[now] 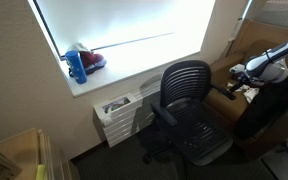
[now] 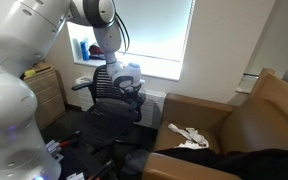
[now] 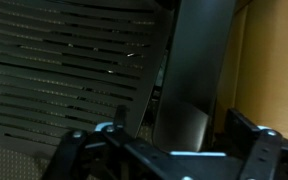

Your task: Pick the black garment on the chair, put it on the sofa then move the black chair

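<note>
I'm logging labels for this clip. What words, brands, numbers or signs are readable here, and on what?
No text is legible in any view.
Any label on the blue bottle is too small to read.
The dark marks on top of the white radiator are blurred and unreadable.

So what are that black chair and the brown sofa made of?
The chair has a backrest that looks like matte black moulded plastic, judging by its rigid slotted ribs. Its seat looks like woven mesh, though it is too small to be sure. The sofa has a smooth brown covering with a soft sheen over thick padding, so it is probably leather or imitation leather. The pictures cannot tell which.
</note>
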`<state>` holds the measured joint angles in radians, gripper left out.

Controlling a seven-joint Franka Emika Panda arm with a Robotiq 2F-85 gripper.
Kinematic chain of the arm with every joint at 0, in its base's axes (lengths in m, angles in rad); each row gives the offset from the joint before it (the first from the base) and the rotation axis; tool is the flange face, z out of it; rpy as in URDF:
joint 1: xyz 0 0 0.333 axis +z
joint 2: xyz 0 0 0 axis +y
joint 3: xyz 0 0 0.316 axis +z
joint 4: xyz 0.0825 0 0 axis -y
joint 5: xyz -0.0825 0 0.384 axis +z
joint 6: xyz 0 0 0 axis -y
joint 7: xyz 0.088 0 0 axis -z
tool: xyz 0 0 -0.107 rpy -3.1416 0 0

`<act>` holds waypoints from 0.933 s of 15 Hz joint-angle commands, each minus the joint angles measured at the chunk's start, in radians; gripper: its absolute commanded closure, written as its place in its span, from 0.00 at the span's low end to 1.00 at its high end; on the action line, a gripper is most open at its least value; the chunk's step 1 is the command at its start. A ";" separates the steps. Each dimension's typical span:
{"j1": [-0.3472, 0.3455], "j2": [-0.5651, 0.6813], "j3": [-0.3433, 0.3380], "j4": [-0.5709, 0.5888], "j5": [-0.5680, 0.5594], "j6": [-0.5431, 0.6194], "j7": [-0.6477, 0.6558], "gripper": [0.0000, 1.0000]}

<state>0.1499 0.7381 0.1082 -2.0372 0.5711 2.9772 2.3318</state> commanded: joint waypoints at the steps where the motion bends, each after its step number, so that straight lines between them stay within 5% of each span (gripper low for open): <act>1: -0.014 0.132 0.043 0.087 0.009 0.075 -0.015 0.00; 7: -0.006 0.299 0.070 0.213 0.017 0.308 0.015 0.00; 8: 0.009 0.251 0.041 0.162 0.005 0.243 0.010 0.00; 11: 0.008 0.274 0.051 0.193 0.009 0.286 0.016 0.00; 12: 0.012 0.265 0.044 0.188 0.007 0.273 0.014 0.25; 14: 0.034 0.242 0.021 0.167 0.027 0.271 0.034 0.34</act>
<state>0.1556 1.0115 0.1598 -1.8458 0.5738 3.2646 2.3503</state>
